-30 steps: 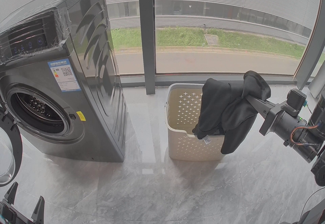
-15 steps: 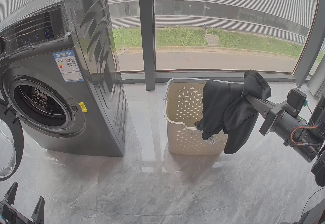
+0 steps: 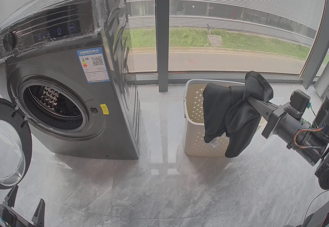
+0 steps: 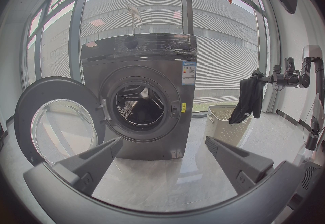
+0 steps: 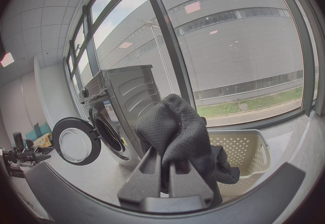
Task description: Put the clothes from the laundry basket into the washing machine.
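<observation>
hanging at 3 o'clock in the head view, the dark garment (image 3: 233, 114) is pinched tight in the right gripper (image 3: 255, 102), its tail draped over the rim of the cream laundry basket (image 3: 193, 135). grey marble floor (image 3: 171, 190) all round, tall window (image 3: 222, 32) at 12. washing machine (image 3: 113, 107) at 9, round door (image 3: 13, 148) swung wide, steel drum (image 3: 51, 99) showing. left gripper (image 4: 162, 140) low at 7, fingers spread wide apart.

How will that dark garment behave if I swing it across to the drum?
Probably floppy: the dark garment hangs in loose folds from the right gripper, its ends dangling by the laundry basket. It would likely sway and could snag the rim. It looks light: thin, perforated fabric.
</observation>
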